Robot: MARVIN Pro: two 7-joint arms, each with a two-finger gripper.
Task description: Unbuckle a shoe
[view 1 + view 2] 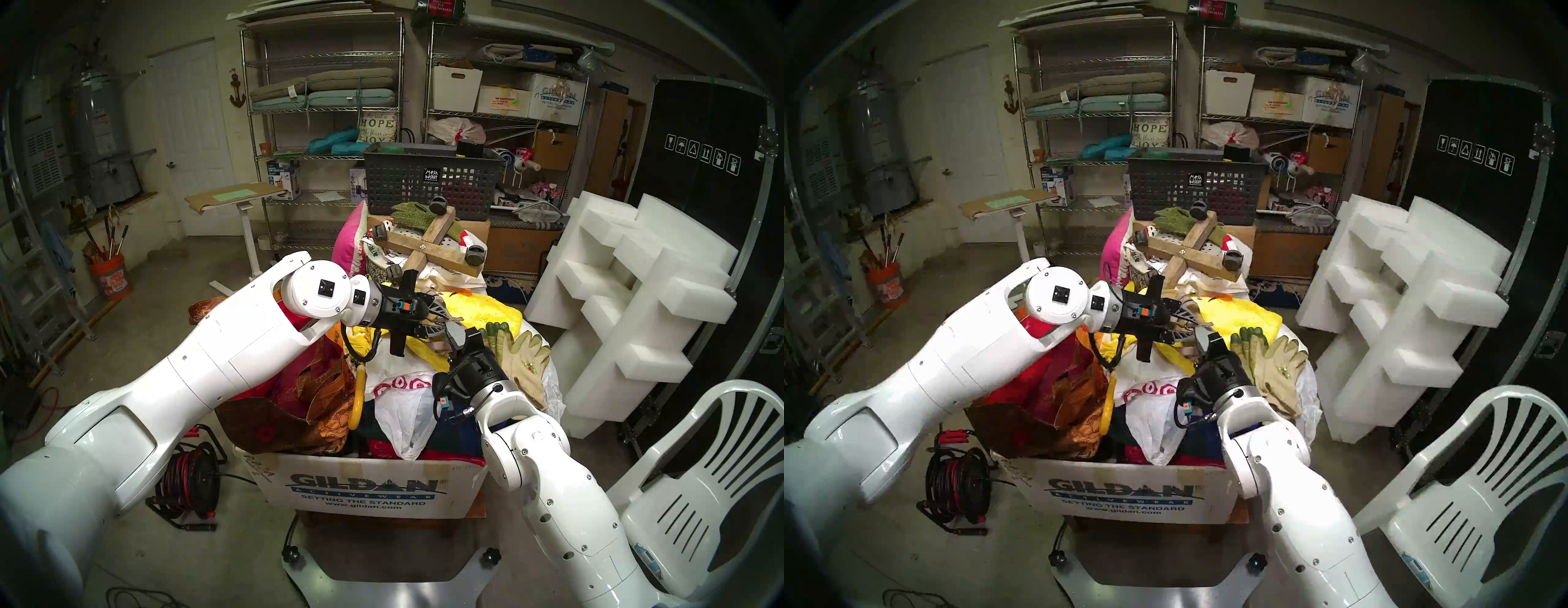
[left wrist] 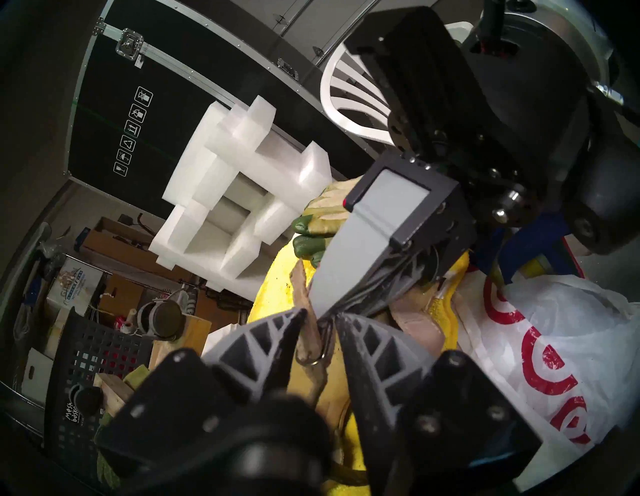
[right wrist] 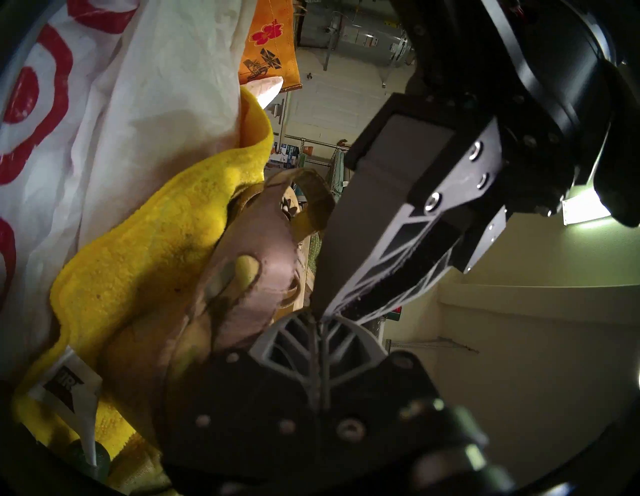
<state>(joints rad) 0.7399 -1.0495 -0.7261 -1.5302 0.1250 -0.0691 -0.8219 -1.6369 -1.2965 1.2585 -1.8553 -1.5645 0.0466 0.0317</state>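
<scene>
Up on a heap of cloth and bags in a white cardboard box (image 1: 373,488) printed "GILDAN ACTIVEWEAR, SETTING THE STANDARD", the tan leather strappy sandal (image 3: 249,249) lies on a nubby yellow towel (image 3: 138,277). Ribbed grey fingers of the left gripper (image 2: 317,332) stand narrowly apart around its thin strap (image 2: 308,341) and metal buckle ring (image 2: 313,360). The right gripper (image 3: 320,317) is pinched closed on the strap, right beside. A crinkled white plastic bag (image 2: 540,329) with red rings lies near
</scene>
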